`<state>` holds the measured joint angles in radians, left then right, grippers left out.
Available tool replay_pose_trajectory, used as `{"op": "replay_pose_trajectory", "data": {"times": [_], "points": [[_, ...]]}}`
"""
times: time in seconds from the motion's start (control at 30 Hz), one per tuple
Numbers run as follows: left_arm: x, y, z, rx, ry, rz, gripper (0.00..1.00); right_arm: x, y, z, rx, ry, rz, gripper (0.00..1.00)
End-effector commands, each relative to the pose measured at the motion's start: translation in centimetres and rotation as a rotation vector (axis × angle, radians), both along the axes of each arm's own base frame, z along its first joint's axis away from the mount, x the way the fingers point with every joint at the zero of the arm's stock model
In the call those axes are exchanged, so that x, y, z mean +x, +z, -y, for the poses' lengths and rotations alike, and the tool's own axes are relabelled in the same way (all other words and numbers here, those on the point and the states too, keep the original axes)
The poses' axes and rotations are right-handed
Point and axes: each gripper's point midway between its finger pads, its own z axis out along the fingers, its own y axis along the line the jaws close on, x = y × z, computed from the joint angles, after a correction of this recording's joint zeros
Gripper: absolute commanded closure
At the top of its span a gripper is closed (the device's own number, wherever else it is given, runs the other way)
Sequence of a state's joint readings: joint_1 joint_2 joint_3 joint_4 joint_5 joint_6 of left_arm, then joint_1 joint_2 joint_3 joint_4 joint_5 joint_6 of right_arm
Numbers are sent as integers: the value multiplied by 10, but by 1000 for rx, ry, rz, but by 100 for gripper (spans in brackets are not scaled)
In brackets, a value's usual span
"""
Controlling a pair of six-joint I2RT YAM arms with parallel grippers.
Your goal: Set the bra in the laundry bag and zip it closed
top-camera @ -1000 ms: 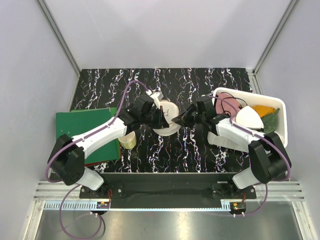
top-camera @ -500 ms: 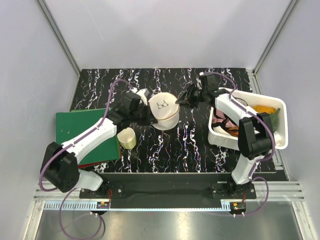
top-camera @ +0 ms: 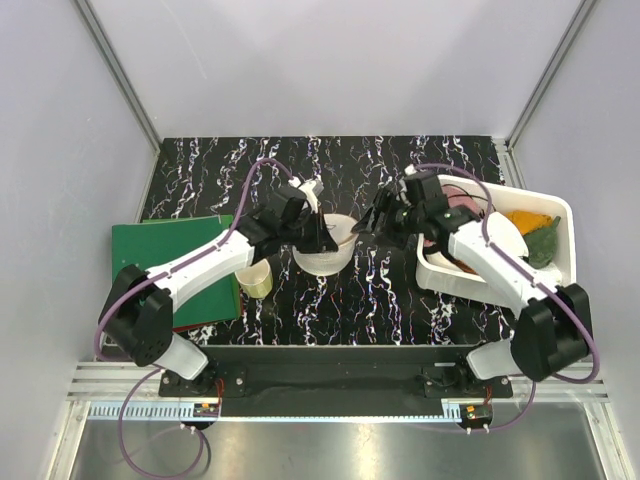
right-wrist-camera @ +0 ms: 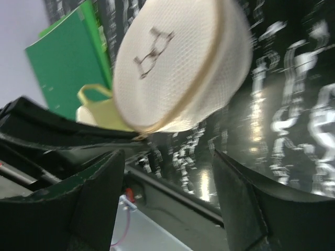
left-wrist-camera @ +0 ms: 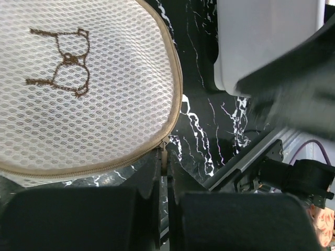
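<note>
- The bag (top-camera: 325, 250) sat mid-table, mesh face up, its rim zipper looking closed where my left camera caught it.
- The bra (top-camera: 453, 262) appeared to lie in the white bin (top-camera: 566, 230) on the right, mostly hidden beneath my right arm and not yet in the bag.
- My left pincer (left-wrist-camera: 163, 180) was clenched on the zipper pull (left-wrist-camera: 164, 152) at the bag's edge.
- My right pincer (right-wrist-camera: 167, 167) hung spread wide and empty, near the bag but touching nothing.
- I judged the step in hand to be unzipping. To do it well, the right pincer should pin the rim close behind the pull so the light bag neither slid nor lifted. The left should then draw the pull along the curve, not straight off.
- A yellow cup (top-camera: 254, 281) stood by my left arm.
</note>
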<state>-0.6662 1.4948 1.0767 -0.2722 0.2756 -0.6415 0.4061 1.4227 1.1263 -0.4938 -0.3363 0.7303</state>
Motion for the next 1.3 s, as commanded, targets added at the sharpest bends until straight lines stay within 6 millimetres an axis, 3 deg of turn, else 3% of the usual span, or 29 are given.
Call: {"op": "replay_pose_trajectory", "data": {"times": [0.0, 0.1, 0.23, 0.37, 0.4, 0.43, 0.5, 0.57, 0.63, 0.7, 0.73, 0.8, 0.83, 0.87, 0.93, 0.97, 1.03, 1.1, 1.27], "points": [[0, 30, 22, -93, -42, 60, 100, -6, 14, -48, 216, -23, -4, 28], [-2, 34, 21, -98, -41, 69, 100, -7, -2, -66, 235, -9, -79, 35], [-2, 37, 17, -91, -35, 87, 100, 1, -13, -69, 252, -65, -89, 50], [-4, 32, 9, -62, -20, 86, 100, 20, -16, -54, 209, -128, -39, 76], [-5, 29, 5, -48, -11, 79, 100, 25, -18, -48, 203, -136, -40, 91], [-2, 27, -1, -33, 9, 84, 100, 29, -23, -44, 188, -132, -35, 97], [1, 17, -25, -5, 68, 72, 100, 41, -25, -27, 179, -144, -25, 100], [3, 7, -53, 21, 143, 62, 100, 54, -25, -12, 152, -117, 14, 100], [12, -4, -86, 66, 237, 49, 100, 63, -20, -9, 135, -44, 50, 100], [15, 2, -100, 77, 263, 70, 100, 71, -24, -9, 88, 22, 85, 100], [14, 7, -98, 74, 244, 83, 100, 75, -11, -15, 102, 63, 99, 100], [12, 16, -87, 43, 205, 98, 100, 79, -18, -23, 100, 121, 68, 99], [13, 23, -78, 23, 179, 100, 100, 82, -9, -26, 101, 147, 66, 91], [12, 25, -70, 15, 158, 102, 100, 82, -10, -27, 95, 149, 50, 68], [8, 35, -49, -16, 112, 104, 100, 79, -11, -22, 59, 122, 24, 54], [5, 38, -40, -30, 89, 108, 100, 75, -11, -19, 44, 108, 16, 42], [8, 42, -30, -40, 81, 109, 100, 59, -8, -12, 30, 59, 2, 31], [7, 43, -22, -46, 69, 104, 100, 39, -3, -11, 50, 30, -6, 28], [10, 41, -7, -50, 45, 93, 100, 5, 11, -38, 238, 2, -30, 29]]}}
